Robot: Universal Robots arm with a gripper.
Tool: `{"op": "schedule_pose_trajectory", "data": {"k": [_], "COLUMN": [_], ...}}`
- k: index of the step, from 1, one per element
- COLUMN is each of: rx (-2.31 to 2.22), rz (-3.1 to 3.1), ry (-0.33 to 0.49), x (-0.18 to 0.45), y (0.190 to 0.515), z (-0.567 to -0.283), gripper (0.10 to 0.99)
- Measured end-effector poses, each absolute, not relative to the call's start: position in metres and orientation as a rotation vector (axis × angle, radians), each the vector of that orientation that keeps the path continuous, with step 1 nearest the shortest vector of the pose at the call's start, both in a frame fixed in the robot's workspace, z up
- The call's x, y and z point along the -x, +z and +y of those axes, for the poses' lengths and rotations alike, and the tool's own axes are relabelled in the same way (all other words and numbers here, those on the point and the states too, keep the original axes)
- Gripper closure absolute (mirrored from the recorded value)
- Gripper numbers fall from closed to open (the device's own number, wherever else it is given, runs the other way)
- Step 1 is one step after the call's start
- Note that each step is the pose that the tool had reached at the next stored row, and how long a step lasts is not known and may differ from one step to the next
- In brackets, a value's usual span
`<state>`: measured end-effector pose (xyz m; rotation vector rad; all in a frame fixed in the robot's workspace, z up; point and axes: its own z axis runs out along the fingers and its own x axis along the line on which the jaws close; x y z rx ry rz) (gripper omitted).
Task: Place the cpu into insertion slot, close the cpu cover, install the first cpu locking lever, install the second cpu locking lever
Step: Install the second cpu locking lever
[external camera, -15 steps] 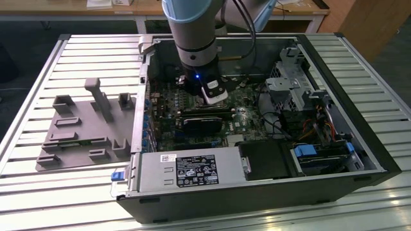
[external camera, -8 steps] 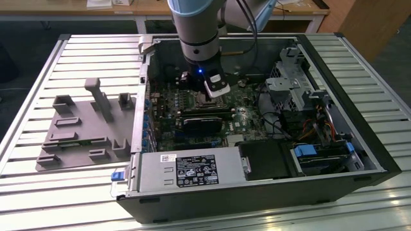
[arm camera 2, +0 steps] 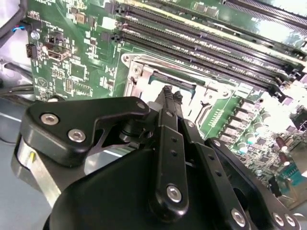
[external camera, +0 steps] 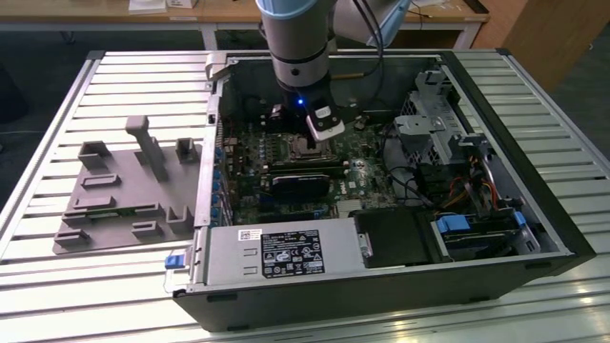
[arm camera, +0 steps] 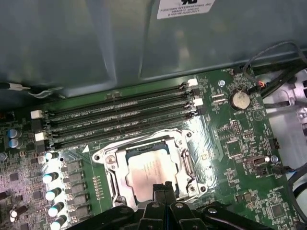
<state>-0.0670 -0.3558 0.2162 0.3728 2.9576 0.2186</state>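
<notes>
Scanning from the exterior view's left: I've got the grey moulded fixture tray (external camera: 124,193) on the slatted table (external camera: 57,114), a thin green memory stick in its long slot, its other pockets bare as far as I can see. Next over is the open black computer case (external camera: 381,286), holding the green motherboard (external camera: 257,153). My arm hangs straight down over the board, the black two-finger gripper (arm camera: 164,186) right above the socket.

In the first wrist view the small flat square cpu with its dull silver top (arm camera: 149,168) sits inside the dark-framed insertion slot (arm camera: 115,175), and the thin silver-grey metal cpu cover (arm camera: 184,165) looks laid flat around it, chip showing through the window. The fingertips are pressed together, holding nothing, poised at the socket's near edge with the chip just beyond them. The long black memory slots (arm camera: 120,120) run parallel past the socket's far side.
</notes>
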Motion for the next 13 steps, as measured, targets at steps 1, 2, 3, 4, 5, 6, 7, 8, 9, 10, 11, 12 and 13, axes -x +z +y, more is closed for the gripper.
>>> {"op": "schedule_pose_trajectory", "data": {"k": [1,2,3,4,5,6,7,8,9,10,11,12,13], "rx": [-0.371,-0.368,-0.361,-0.351,-0.338,-0.324,-0.313,-0.302,-0.295,-0.292,-0.291,-0.29,-0.29], "rz": [2.958,2.959,2.96,2.961,2.963,2.966,2.967,2.969,2.97,2.97,2.971,2.971,2.971], "ry": [0.217,0.218,0.218,0.219,0.22,0.221,0.222,0.222,0.222,0.22,0.219,0.219,0.22], "x": [0.0668,0.0667,0.0667,0.0667,0.0667,0.0667,0.0667,0.0667,0.0668,0.0668,0.0668,0.0668,0.0667], "y": [0.2162,0.2161,0.216,0.2159,0.2158,0.2157,0.2158,0.2157,0.2157,0.2158,0.2166,0.2181,0.2201], "z": [-0.3551,-0.3542,-0.3534,-0.3529,-0.3526,-0.3523,-0.3519,-0.3515,-0.3509,-0.3506,-0.3507,-0.3506,-0.3506], "gripper": [0.984,0.984,0.984,0.984,0.984,0.984,0.984,0.984,0.984,0.984,0.984,0.984,0.984]}}
